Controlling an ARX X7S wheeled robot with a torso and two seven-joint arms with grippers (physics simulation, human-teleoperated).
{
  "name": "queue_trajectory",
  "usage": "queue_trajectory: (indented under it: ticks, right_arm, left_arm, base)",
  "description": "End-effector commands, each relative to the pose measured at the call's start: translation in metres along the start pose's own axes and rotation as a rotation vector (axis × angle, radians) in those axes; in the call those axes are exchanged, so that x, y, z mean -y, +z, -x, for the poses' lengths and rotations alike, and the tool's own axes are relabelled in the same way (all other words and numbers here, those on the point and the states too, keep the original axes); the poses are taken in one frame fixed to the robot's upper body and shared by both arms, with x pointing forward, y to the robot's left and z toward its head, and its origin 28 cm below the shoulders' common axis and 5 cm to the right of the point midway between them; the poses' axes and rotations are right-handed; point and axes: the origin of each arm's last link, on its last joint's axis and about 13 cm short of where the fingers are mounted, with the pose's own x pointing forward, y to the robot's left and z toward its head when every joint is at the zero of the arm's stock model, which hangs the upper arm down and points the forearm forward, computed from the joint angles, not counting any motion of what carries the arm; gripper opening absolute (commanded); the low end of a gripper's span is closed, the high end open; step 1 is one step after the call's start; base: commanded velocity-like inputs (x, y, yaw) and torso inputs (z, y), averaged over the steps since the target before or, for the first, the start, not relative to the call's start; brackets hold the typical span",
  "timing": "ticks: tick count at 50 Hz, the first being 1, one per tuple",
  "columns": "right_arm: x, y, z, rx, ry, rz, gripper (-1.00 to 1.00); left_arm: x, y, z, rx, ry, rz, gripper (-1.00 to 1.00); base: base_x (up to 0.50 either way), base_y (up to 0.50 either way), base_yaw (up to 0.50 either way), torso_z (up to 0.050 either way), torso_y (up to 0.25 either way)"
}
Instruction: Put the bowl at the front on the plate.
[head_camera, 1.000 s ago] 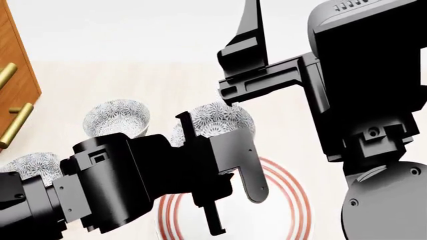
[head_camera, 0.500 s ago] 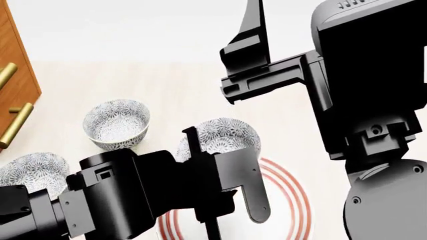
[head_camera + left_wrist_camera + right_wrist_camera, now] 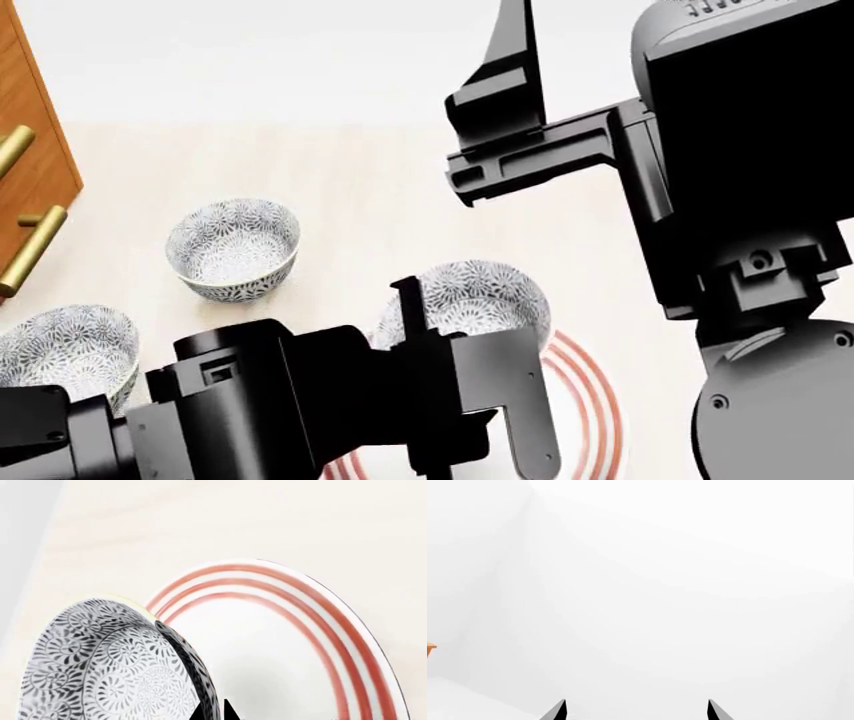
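Note:
The patterned bowl (image 3: 470, 292) hangs tilted above the far edge of the red-ringed white plate (image 3: 597, 400). My left gripper (image 3: 461, 350) is shut on the bowl's near rim. In the left wrist view the bowl (image 3: 113, 665) fills one side. Its rim runs between the two dark tips of the left gripper (image 3: 215, 712), and the plate (image 3: 280, 645) lies beyond. My right gripper (image 3: 505, 112) is raised high above the table, open and holding nothing. In the right wrist view the right gripper (image 3: 635, 711) faces only a white wall.
Two look-alike bowls stand on the pale table (image 3: 360, 180). One bowl (image 3: 234, 245) is further back on the left and the other (image 3: 67, 350) is at the left edge. A wooden cabinet (image 3: 27, 150) with brass handles (image 3: 34, 250) borders the far left.
My left gripper has carried the bowl toward me and to the right, from beyond the plate to over its far edge. The right arm has barely shifted.

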Motion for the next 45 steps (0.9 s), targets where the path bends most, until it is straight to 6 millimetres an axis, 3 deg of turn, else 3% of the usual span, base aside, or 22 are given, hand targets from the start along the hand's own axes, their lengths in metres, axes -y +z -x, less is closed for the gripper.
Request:
queue_trajectory:
  ticks: [1, 45]
  right_arm:
    - [0.000, 0.000, 0.001, -0.001, -0.003, -0.001, 1.00]
    - [0.001, -0.001, 0.004, 0.004, -0.014, -0.001, 1.00]
  left_arm:
    - [0.002, -0.001, -0.002, -0.005, 0.011, -0.016, -1.00]
    - [0.016, -0.014, -0.014, -0.033, -0.023, -0.043, -1.00]
  base:
    - [0.00, 0.00, 0.00, 0.000, 0.000]
    - [0.00, 0.00, 0.00, 0.000, 0.000]
